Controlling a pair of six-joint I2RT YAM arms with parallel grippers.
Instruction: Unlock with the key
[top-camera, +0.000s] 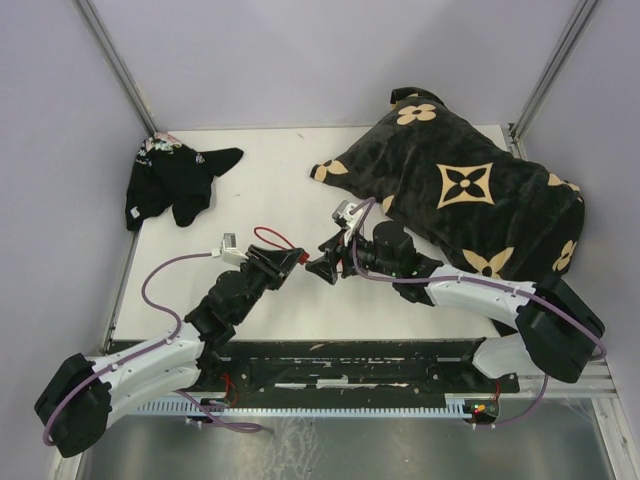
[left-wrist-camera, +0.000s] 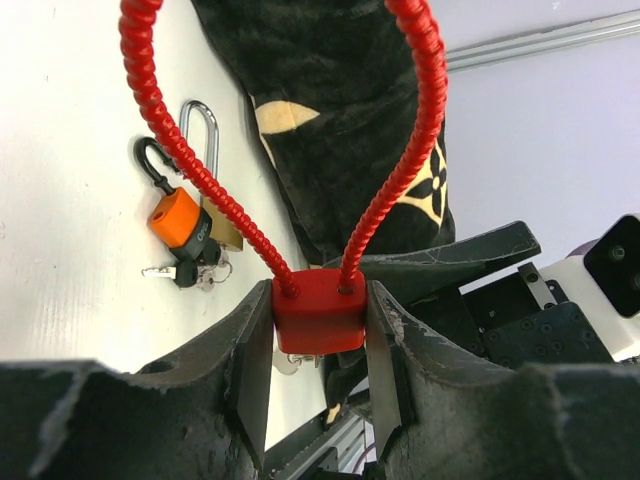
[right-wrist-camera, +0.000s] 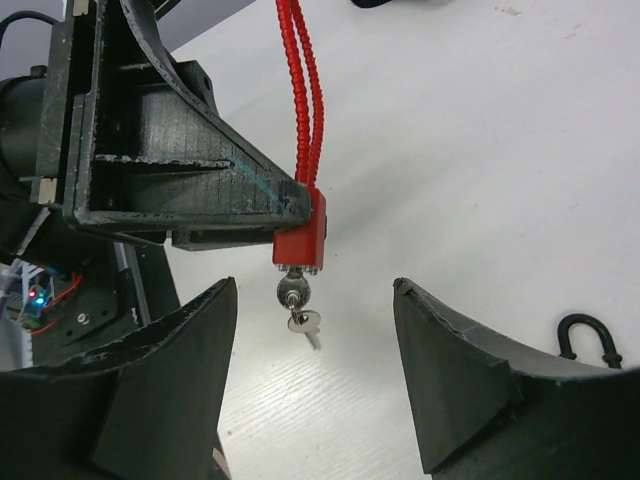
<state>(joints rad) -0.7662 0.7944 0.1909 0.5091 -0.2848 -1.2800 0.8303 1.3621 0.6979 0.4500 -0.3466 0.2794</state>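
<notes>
- so, left gripper (left-wrist-camera: 320, 335) is clamped on the red padlock (left-wrist-camera: 318, 312), one finger flat on each side of its body, lifted off the table (top-camera: 270, 190).
- red cable shackle (left-wrist-camera: 400, 170) loops away from the padlock, both ends seated in the body.
- key (right-wrist-camera: 293, 290) sits in the keyhole on the padlock's underside; a 2nd key (right-wrist-camera: 306, 324) dangles just below it.
- right gripper (right-wrist-camera: 315, 287) faces the padlock's key end, fingers spread wide, one on each side of the key, touching neither it nor the padlock.
- nothing between the right fingers and the key; left finger runs right beside the padlock's flank.
- orange padlock (left-wrist-camera: 178, 218) w/ small keys lies on the table past the red padlock, left of its cable; silver-shackle lock (left-wrist-camera: 205, 130) just beside it.
- black bag w/ tan flower print (top-camera: 470, 195) lies right of and beyond the red padlock, near.
- black cloth (top-camera: 172, 180) lies well apart, far left of the padlock.
</notes>
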